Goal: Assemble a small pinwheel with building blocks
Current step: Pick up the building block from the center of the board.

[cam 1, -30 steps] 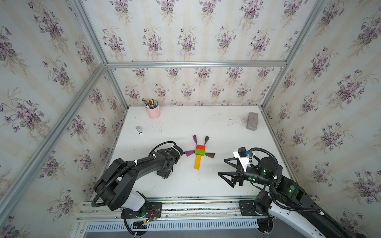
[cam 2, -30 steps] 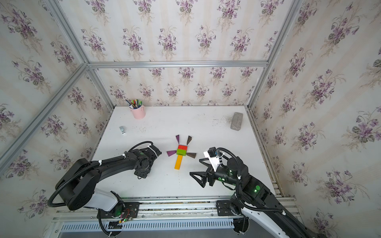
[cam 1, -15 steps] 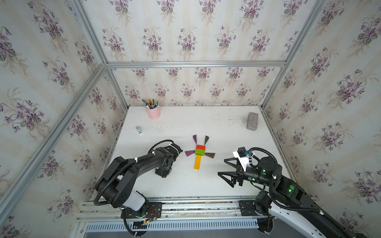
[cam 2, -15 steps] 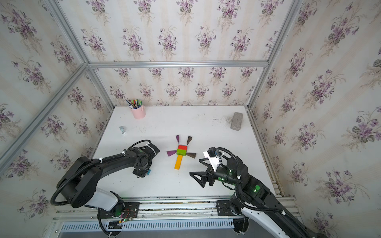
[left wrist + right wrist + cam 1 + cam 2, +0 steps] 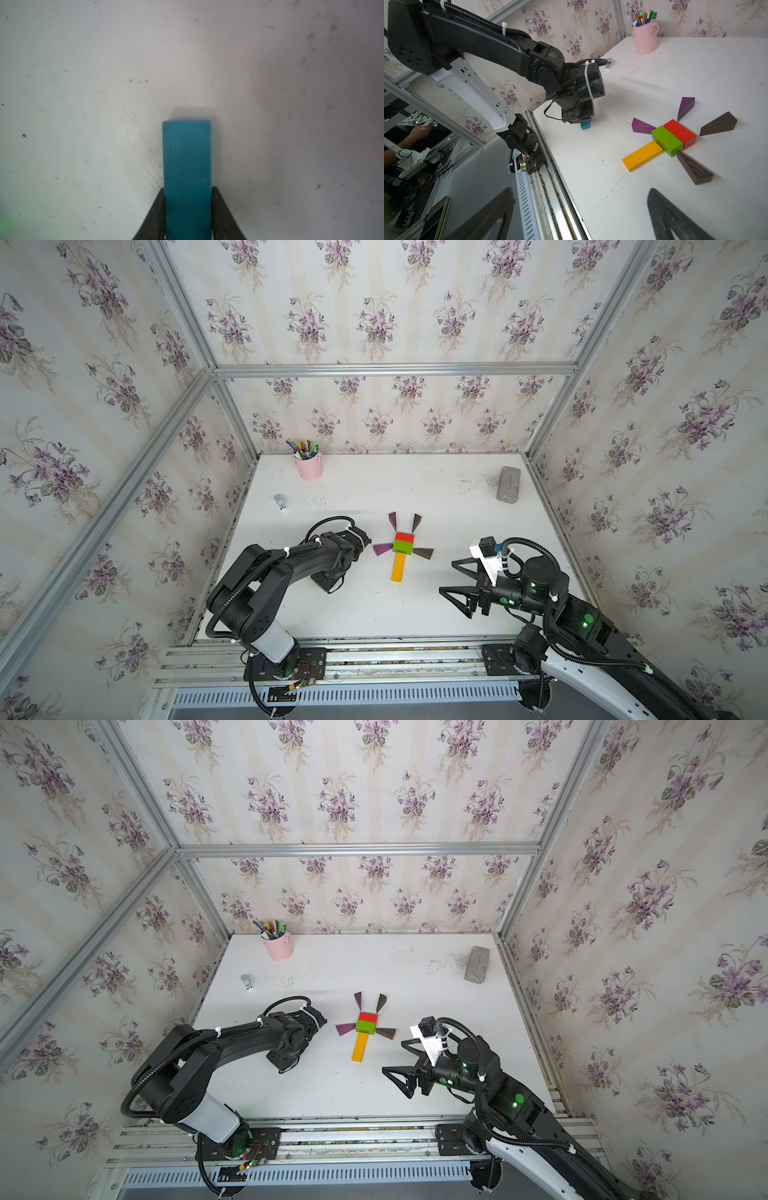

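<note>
The partly built pinwheel lies flat mid-table: red block (image 5: 404, 537) and green block (image 5: 402, 547) side by side, a yellow bar (image 5: 398, 567) as stem, two purple wedges (image 5: 392, 520) and two dark brown wedges (image 5: 423, 552) around them. Left of it my left gripper (image 5: 188, 190) points down at the table, shut on a blue block (image 5: 187, 158) with a finger pressed against each long side. The block's end (image 5: 585, 125) peeks out under the wrist in the right wrist view. My right gripper (image 5: 451, 578) hovers wide open and empty, right of the stem.
A pink pen cup (image 5: 309, 466) stands at the back left and a grey slab (image 5: 509, 484) at the back right. A small white and grey object (image 5: 280, 502) lies near the left wall. The metal rail (image 5: 374, 649) runs along the front edge.
The left gripper's jaws have closed onto the blue block while the wrist stayed low over the same spot. The right arm has not moved.
</note>
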Controlling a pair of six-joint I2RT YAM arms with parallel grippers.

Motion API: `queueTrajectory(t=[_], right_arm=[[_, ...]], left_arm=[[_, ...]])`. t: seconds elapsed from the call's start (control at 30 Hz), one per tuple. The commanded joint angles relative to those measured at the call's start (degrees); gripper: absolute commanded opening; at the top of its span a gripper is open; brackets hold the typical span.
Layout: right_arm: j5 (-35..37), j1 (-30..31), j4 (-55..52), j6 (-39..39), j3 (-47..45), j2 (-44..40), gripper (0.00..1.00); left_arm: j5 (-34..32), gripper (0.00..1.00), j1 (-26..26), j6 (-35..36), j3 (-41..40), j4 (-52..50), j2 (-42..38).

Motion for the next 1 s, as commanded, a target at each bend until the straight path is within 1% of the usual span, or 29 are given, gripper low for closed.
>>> queueTrajectory(t=[0.0,0.1,0.23,0.3,0.37,0.47,0.57,0.67,0.8,0.97], right_arm=[[0.2,0.1,1.2,0.3,0.1,-0.1,1.00],[0.5,0.0,1.3,0.3,0.1,-0.1,0.99],[2.6,0.0,0.3,0.4,0.8,-0.7,0.99],[3.2,0.1,0.3,0.5,0.7,-1.4,0.99],[3.5,0.0,0.4,0.8,0.5,-1.7,1.00],[2.5,0.1,0.2,0.6,0.6,-0.4,0.99],[1.6,0.1,0.0,0.4,0.7,1.8,0.99],[1.6,0.1,-0.4,0.4,0.9,3.5,0.99],[1.7,0.1,-0.6,0.7,0.9,3.4,0.98],[3.2,0.1,-2.5,1.3,2.1,2.1,0.98]], left_arm=[[8.7,0.18,0.2,10.1,-0.2,4.7,2.4],[10.9,0.18,0.2,18.5,1.4,4.5,3.4],[13.9,0.18,-0.2,27.0,1.8,4.7,3.5],[14.0,0.19,-0.9,29.5,1.1,4.7,2.4],[13.7,0.19,-1.7,30.3,0.2,4.7,0.4],[13.1,0.20,-3.9,33.0,-0.3,4.7,-2.9],[12.6,0.20,-6.1,33.8,-0.7,4.6,-5.7],[11.9,0.21,-9.5,33.8,-0.8,3.9,-7.6],[9.8,0.21,-14.7,31.2,-1.3,1.5,-11.6],[9.6,0.22,-20.8,28.4,-1.3,0.8,-17.3]])
